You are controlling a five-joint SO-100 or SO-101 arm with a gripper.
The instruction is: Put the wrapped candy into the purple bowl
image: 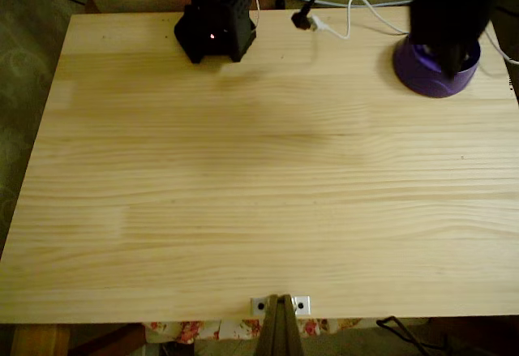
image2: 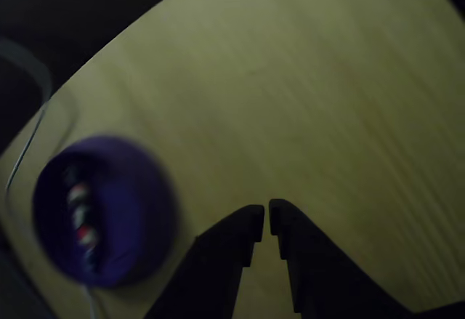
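**Candy lying in the purple bowl, claw shut and empty**

Though the other view is blurred, the wrapped candy [image2: 81,216] reads as a small elongated sweet in a white wrapper with pink-red marks and a dark end, lying lengthwise inside the purple bowl [image2: 142,210], toward the bowl's 9 o'clock side. The bowl is round and deep purple, its inside in shadow. In that view the claw [image2: 267,216] enters from 6 o'clock; its two dark fingers stand almost together with a thin slit between them, holding nothing, and it hangs over bare wood just beside the bowl's rim at the bowl's 3 o'clock.

In the fixed view the purple bowl [image: 422,76] sits at about 2 o'clock on the surface [image: 259,202], partly covered by the dark arm [image: 450,7] above it. The surface is pale, jointed wood with long grain lines. At 11 o'clock stands the arm's black base [image: 215,27] with a small red light. A white cable [image: 357,11] curls along the far edge near 12 o'clock. At 6 o'clock a small metal bracket [image: 280,304] sits on the near edge, with a flowered cloth [image: 186,330] below it. The floor around is dim and greenish.
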